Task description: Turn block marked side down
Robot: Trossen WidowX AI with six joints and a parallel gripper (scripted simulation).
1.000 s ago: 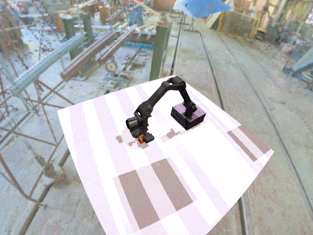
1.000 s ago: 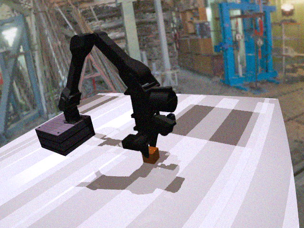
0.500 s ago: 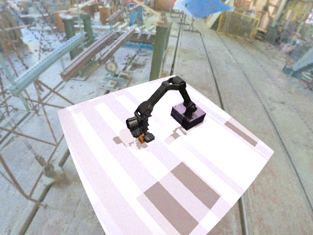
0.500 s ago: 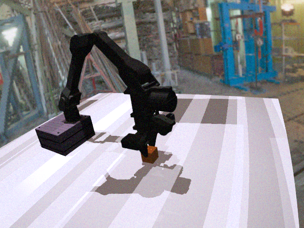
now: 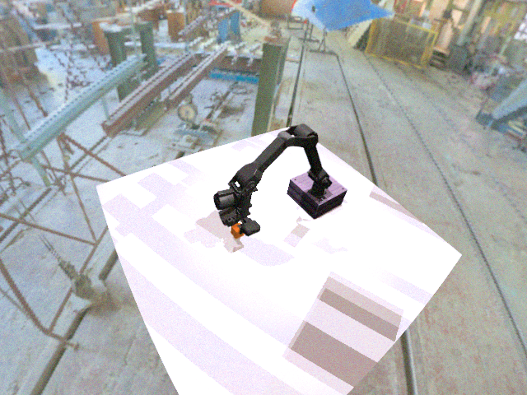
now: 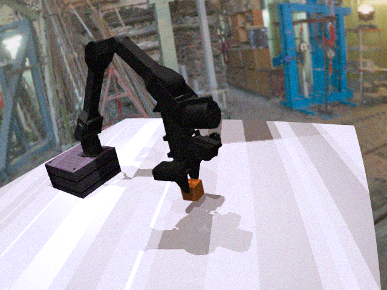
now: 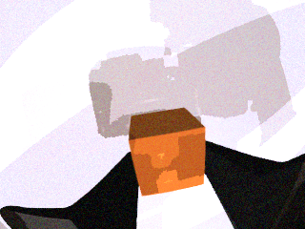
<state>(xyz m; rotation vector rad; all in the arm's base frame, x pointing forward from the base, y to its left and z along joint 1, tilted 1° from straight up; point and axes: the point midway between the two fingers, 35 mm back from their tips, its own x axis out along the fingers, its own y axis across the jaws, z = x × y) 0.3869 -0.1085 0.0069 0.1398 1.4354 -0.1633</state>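
Note:
A small orange block (image 5: 235, 230) (image 6: 194, 190) (image 7: 168, 153) sits between my black gripper's fingers, a little above the white table (image 5: 263, 306) (image 6: 281, 202), with its shadow on the table beside it. My gripper (image 5: 240, 228) (image 6: 191, 184) (image 7: 167, 152) points down and is shut on the block from both sides. In the wrist view the block's near face shows faint lighter patches; I cannot tell which side bears the mark. The fingers hide the block's flanks.
The arm's dark purple base (image 5: 316, 195) (image 6: 81, 170) stands on the table behind and to one side of the block. The table's edges (image 5: 128, 271) (image 6: 364, 187) drop off to a factory floor all around.

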